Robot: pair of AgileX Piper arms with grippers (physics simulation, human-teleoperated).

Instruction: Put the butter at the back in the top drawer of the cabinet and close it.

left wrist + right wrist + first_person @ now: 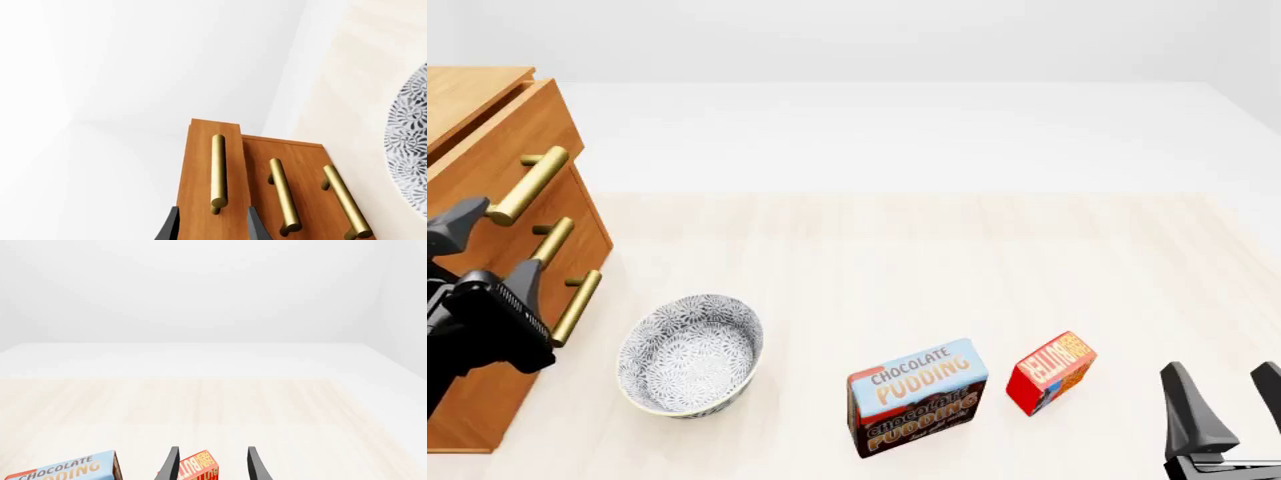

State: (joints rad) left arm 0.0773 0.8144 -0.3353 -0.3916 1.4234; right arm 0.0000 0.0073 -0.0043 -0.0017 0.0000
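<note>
Overhead front camera — two wrist close-ups

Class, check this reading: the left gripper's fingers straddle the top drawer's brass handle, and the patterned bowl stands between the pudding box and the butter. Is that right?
One part is wrong. In the front view the bowl stands between the cabinet and the pudding box; the butter is on the pudding box's other side. The left gripper does straddle the top drawer's handle.

The top drawer juts a little from the cabinet, its handle lying between the parted fingers of the left gripper. The bowl stands near the cabinet front, and the pudding box just beside the butter. Behind them the table lies bare across to the cabinet.
</note>
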